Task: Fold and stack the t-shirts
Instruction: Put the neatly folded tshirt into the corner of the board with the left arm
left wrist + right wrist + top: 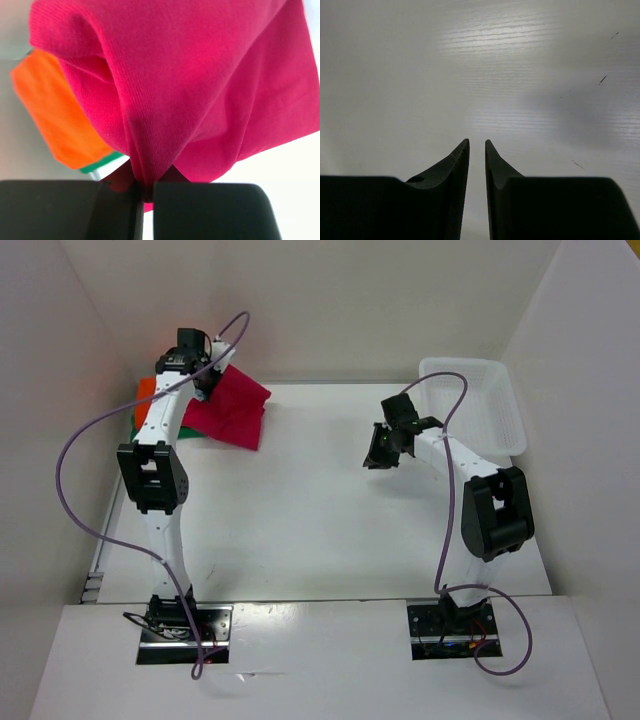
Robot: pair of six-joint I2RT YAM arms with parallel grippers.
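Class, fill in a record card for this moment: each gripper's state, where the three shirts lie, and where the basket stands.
left gripper: shut on a pinch of the magenta shirt
right gripper: jaws slightly apart, holding nothing, over bare table
magenta shirt: far left, draped over the orange shirt
orange shirt: under the magenta one, one side showing
green shirt: lowest, only an edge shows
basket: far right, looks empty

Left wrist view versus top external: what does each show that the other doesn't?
Only the left wrist: the left gripper shut on a pinched fold of the magenta t-shirt. Only the top: the white basket at the far right, and the right gripper near it. Both: magenta t-shirt lying over the orange t-shirt, a green t-shirt edge beneath.
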